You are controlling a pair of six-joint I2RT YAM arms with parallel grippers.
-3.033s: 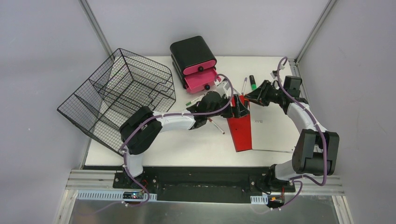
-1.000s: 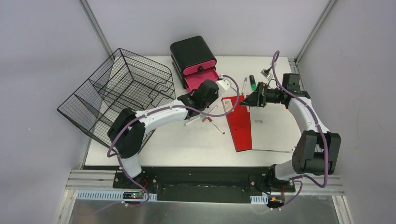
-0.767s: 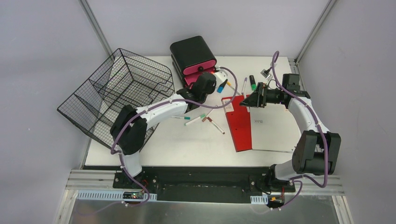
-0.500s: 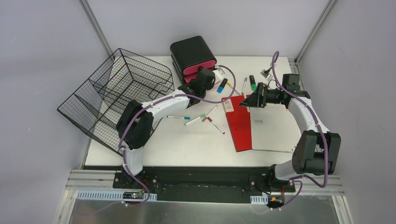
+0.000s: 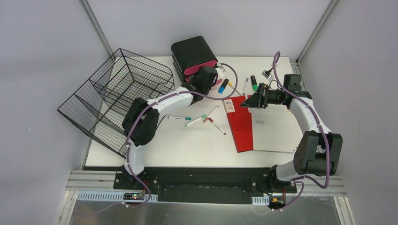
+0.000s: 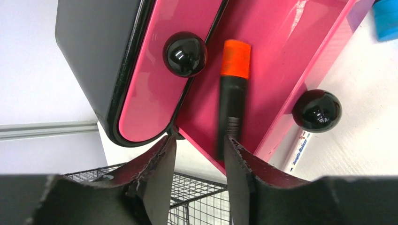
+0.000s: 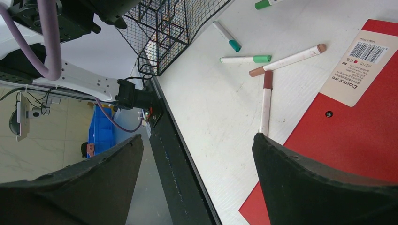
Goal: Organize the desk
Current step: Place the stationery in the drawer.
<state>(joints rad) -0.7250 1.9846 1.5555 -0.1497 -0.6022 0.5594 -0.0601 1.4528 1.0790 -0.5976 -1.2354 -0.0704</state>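
Note:
The desk [image 5: 187, 140] is a white tabletop strewn with pens. My left gripper [image 5: 209, 75] is at the black drawer unit [image 5: 193, 51] at the back. In the left wrist view its jaws [image 6: 198, 140] stand open just in front of the pulled-out pink drawer [image 6: 281, 61]. A black marker with an orange cap [image 6: 233, 93] lies in that drawer, its lower end close to the right finger. My right gripper [image 5: 247, 101] hovers wide open over the top of the red-covered notebook [image 5: 241, 124], nothing between its fingers [image 7: 197, 138].
A black wire basket [image 5: 117, 96] lies tipped at the left. Several loose pens [image 5: 206, 118] lie mid-desk. A blue highlighter [image 5: 223, 86], a purple pen [image 5: 245, 86] and a green highlighter [image 5: 253, 83] lie by the drawers. The notebook's white page [image 5: 274, 129] spreads right.
My left arm swung from mid-desk back to the drawer unit and its jaws parted; the orange-capped marker now lies in the pink drawer. The right arm has risen a little, turned its gripper and opened it wide.

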